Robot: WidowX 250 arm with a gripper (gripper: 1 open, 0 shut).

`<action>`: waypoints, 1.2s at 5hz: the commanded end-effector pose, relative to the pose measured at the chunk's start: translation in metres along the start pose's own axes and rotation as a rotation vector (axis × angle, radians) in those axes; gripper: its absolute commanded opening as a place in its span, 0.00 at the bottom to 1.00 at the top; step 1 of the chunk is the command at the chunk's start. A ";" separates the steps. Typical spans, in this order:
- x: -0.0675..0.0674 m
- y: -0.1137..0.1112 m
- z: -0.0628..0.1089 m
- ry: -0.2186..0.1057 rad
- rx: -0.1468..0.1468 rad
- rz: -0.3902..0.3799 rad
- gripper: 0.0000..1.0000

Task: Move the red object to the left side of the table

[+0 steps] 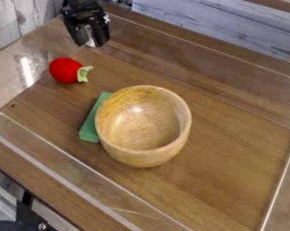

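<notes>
The red object (66,69), a small red toy fruit with a light green stem, lies on the brown wooden table (219,99) near its left side. My gripper (87,34) hangs at the top left of the camera view, behind the fruit and clearly apart from it. Its two dark fingers (75,32) point down at the table and stand apart, so it is open with nothing between them.
A large wooden bowl (144,124) stands mid-table, beside a flat green block (91,120) just right of the fruit. Low clear acrylic walls (62,171) edge the tabletop on all sides.
</notes>
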State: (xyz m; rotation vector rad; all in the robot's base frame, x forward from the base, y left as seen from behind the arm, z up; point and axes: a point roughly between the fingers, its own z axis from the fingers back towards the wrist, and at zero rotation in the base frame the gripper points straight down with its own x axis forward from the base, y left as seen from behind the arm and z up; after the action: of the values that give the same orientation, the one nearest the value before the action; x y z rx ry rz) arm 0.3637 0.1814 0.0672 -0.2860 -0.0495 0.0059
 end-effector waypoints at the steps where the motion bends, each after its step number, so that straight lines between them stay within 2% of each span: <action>1: 0.010 -0.021 0.048 -0.085 0.037 -0.037 1.00; 2: 0.013 -0.034 0.054 -0.080 0.027 -0.049 1.00; 4: 0.008 -0.061 0.049 -0.083 0.015 -0.077 1.00; 6: 0.008 -0.066 0.044 -0.063 0.006 -0.109 1.00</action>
State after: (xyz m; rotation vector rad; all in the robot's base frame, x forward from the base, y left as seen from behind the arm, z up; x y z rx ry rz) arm 0.3679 0.1321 0.0959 -0.3177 -0.0547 -0.0730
